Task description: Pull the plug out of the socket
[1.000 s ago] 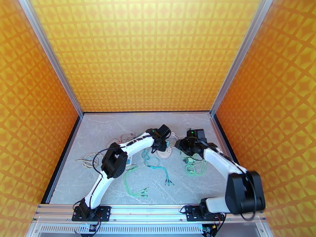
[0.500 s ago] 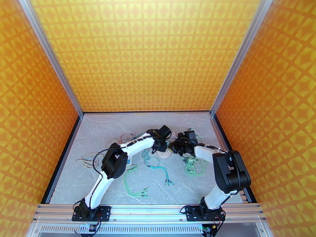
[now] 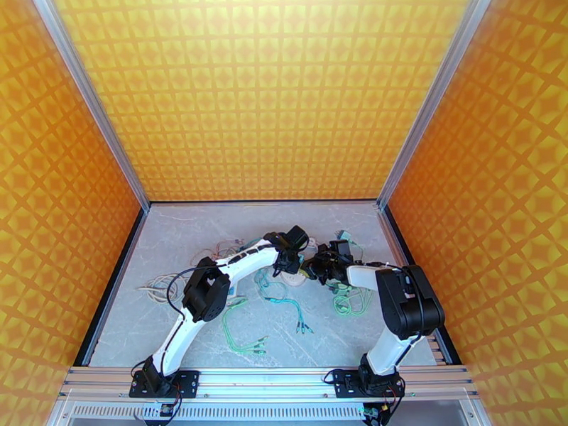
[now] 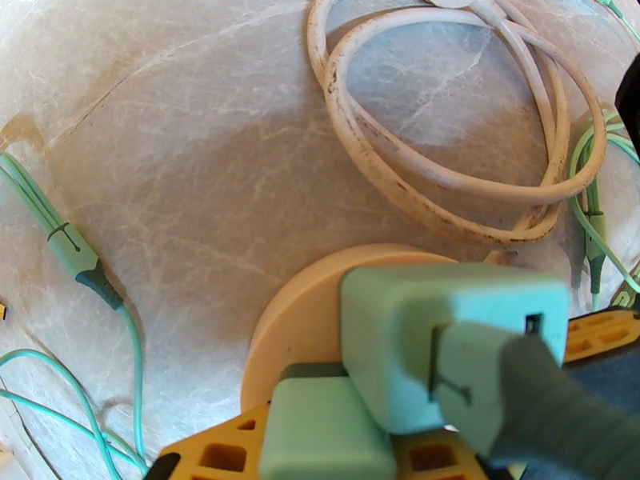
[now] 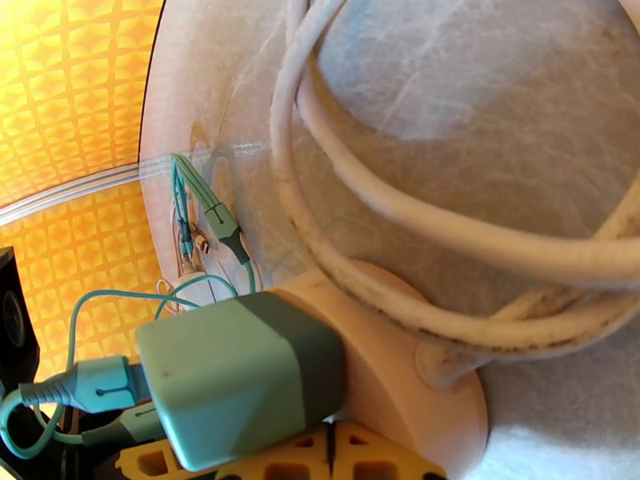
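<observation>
Plug [image 5: 240, 370] rests over the right hand [image 5: 328, 454], whose fingers are pressed together, pinching nothing; the left hand [image 3: 289, 263] flanks it, grip unclear. It is seated in the round socket [image 4: 304, 314] on the desk [image 4: 200, 154]. Without a firm pinch, pulling could slip or drag the socket.

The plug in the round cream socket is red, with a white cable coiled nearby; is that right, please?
Not quite: the plug is pale green, not red, as the right wrist view shows. It does sit in the round cream socket, white cable coiled nearby.
</observation>
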